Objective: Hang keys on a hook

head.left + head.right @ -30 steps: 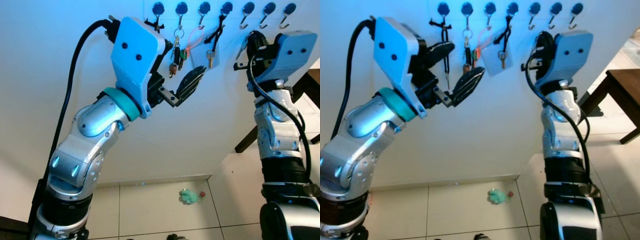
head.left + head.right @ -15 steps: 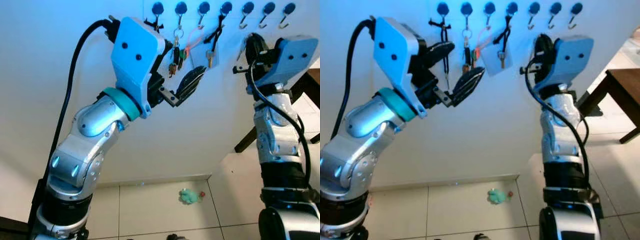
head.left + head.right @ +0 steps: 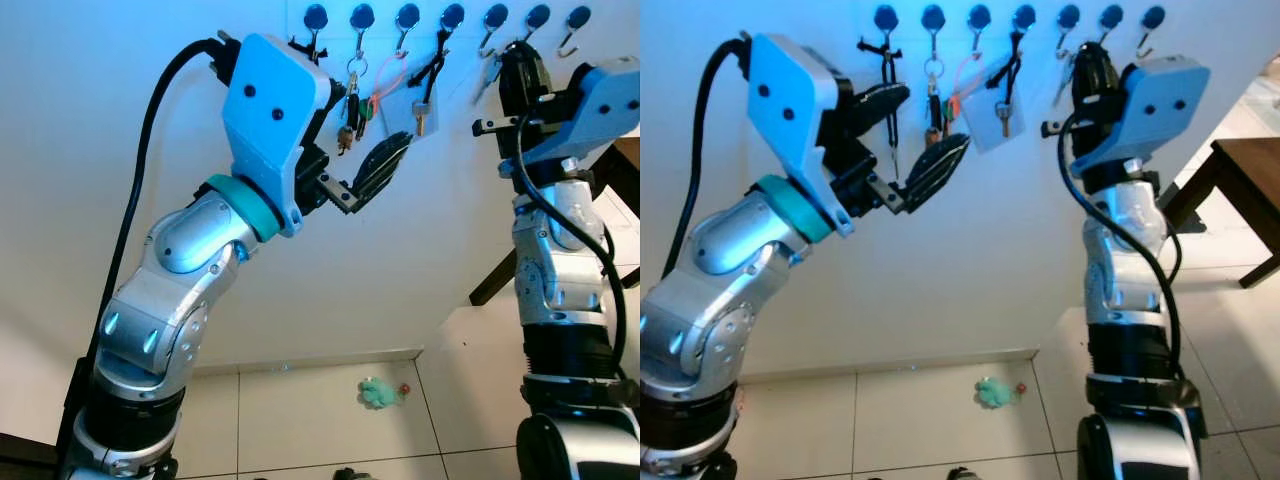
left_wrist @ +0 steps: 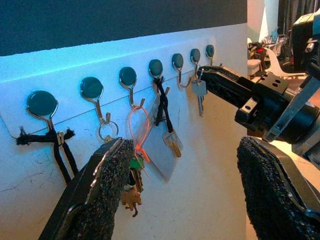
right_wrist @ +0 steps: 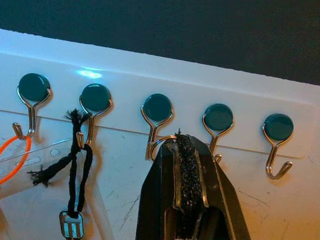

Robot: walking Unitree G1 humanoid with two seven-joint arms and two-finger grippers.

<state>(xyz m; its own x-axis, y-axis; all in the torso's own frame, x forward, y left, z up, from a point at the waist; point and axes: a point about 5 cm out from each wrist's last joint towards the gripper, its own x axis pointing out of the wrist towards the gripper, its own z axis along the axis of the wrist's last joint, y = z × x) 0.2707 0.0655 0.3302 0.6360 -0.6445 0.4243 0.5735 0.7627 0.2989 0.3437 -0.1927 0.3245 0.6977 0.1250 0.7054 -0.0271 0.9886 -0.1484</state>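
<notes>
Silver key [image 4: 199,91], small and flat, hangs in the left wrist view from the clenched black fingertips of our right gripper [image 4: 206,75], right against the fifth wire hook [image 4: 180,78] of the white wall rack [image 4: 100,107]; our left gripper [image 4: 185,190] spreads its two rough black fingers wide, released, before the rack's other hangings: a black cord [image 4: 57,150], a ring of keys [image 4: 131,177], an orange loop [image 4: 137,125] and a clear tag with a gold key [image 4: 167,150]. From the right wrist we see the fingers pinched together on a thin metal ring, their tips touching a blue-capped hook [image 5: 156,127]. Through the left eye our right gripper [image 3: 500,70] is raised at the hook row, and a green toy [image 3: 378,392] lies on the tiled floor [image 3: 300,420] below
</notes>
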